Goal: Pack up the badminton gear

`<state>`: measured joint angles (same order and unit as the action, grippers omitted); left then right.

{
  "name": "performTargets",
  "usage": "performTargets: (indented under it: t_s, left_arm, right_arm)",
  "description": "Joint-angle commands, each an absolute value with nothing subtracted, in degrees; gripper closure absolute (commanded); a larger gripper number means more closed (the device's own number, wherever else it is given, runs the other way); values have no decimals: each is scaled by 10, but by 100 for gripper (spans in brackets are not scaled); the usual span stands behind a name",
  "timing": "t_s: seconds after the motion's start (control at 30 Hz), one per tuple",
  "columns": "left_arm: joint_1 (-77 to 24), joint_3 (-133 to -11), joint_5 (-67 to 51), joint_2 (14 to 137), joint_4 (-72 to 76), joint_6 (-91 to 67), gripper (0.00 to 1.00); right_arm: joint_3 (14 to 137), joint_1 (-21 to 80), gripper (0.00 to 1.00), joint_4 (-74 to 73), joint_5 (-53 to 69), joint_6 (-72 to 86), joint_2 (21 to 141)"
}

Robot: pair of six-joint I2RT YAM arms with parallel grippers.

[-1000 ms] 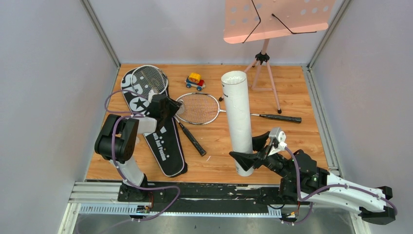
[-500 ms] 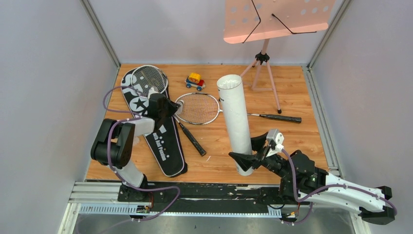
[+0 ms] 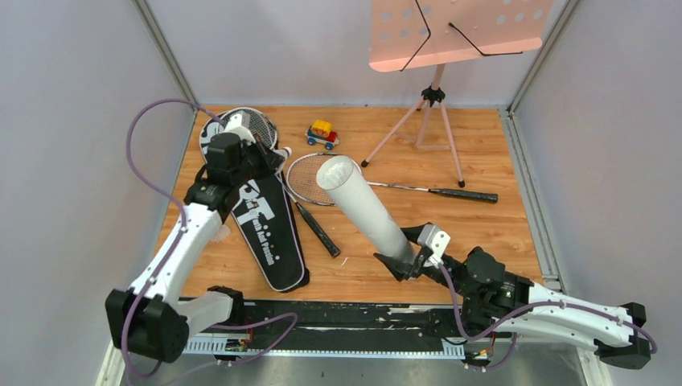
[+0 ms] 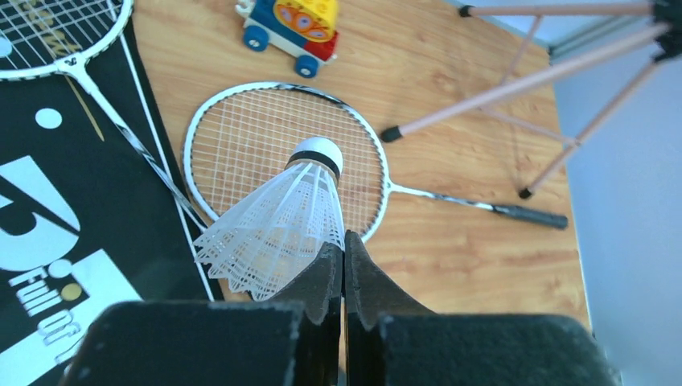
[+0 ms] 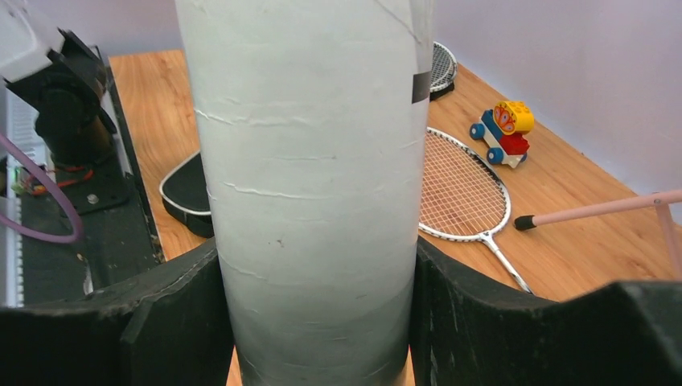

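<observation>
Grey walls enclose the wooden tabletop. Pressed together, the left fingers pinch a shuttlecock by its skirt; the right fingers clamp the tilted white tube. Rackets lie on and beside the black bag; toy car and pink music stand beyond.

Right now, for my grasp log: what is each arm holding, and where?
Left gripper: a shuttlecock, by its feather skirt's edge. Right gripper: the white tube, near its lower end.
</observation>
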<state>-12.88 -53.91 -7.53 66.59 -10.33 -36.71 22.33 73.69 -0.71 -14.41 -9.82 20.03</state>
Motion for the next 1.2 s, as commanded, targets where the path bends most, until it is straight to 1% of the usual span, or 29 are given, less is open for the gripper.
performTargets:
  t_s: [0.0,0.17,0.27,0.4,0.53,0.7,0.83,1.03,1.17]
  left_arm:
    - [-126,-606,-130,576,-310,-267,100]
    - [-126,-670,-168,522,-431,-213,100]
    - [-126,-716,-208,498,-510,-192,100]
    - [-125,-747,-244,464,-579,-173,100]
    - [-126,-763,-252,432,-627,-163,100]
    - [-126,-811,-249,425,-696,-131,100]
    - [-128,-843,-246,426,-721,-110,100]
    - [-130,-838,-300,426,-717,-97,100]
    - [-136,-836,-315,424,-716,-93,100]
  right_arm:
    - [223,737,74,23,-154,-163,228]
    - [220,737,72,27,-195,-211,270]
    - [218,737,72,40,-200,-241,291]
    - [218,737,73,63,-214,-290,320]
    - [216,737,74,64,-227,-340,353]
    - [201,737,75,82,-245,-384,376]
    - [186,737,75,100,-254,-391,373]
    - [171,737,77,118,-273,-398,369]
    - [165,737,77,129,-297,-399,366]
